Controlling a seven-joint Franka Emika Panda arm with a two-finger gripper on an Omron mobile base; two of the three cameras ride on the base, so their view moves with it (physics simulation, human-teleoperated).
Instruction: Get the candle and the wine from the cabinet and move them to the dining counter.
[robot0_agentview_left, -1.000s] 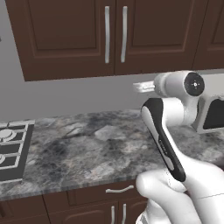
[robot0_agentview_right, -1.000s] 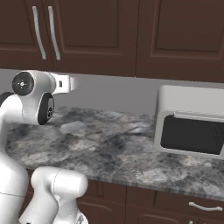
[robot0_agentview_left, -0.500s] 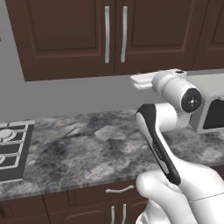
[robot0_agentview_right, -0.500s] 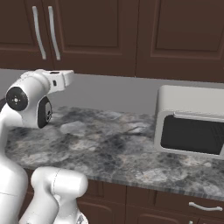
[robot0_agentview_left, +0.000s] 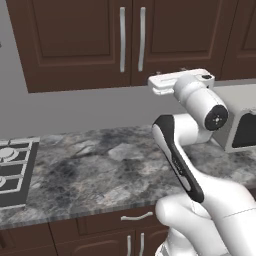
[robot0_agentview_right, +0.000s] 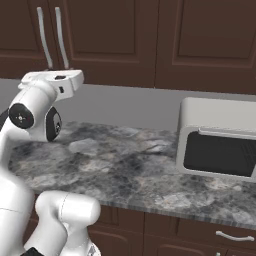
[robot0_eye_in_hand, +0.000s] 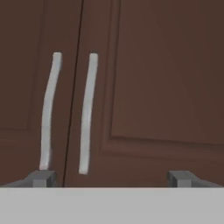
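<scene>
Kitchen wall: dark brown panelled cabinet (robot0_eye_in_hand: 144, 87) closed, silver bar handles (robot0_eye_in_hand: 87, 111); jaws wide, empty.

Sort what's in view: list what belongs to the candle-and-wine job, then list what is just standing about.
Belongs to the job:
- the cabinet, doors shut, nothing of its inside visible
- its two silver bar handles
- the gripper, jaws wide open and empty, facing the handles

Just standing about:
- the stove at the left end of the marbled counter
- the microwave on the counter's right
</scene>
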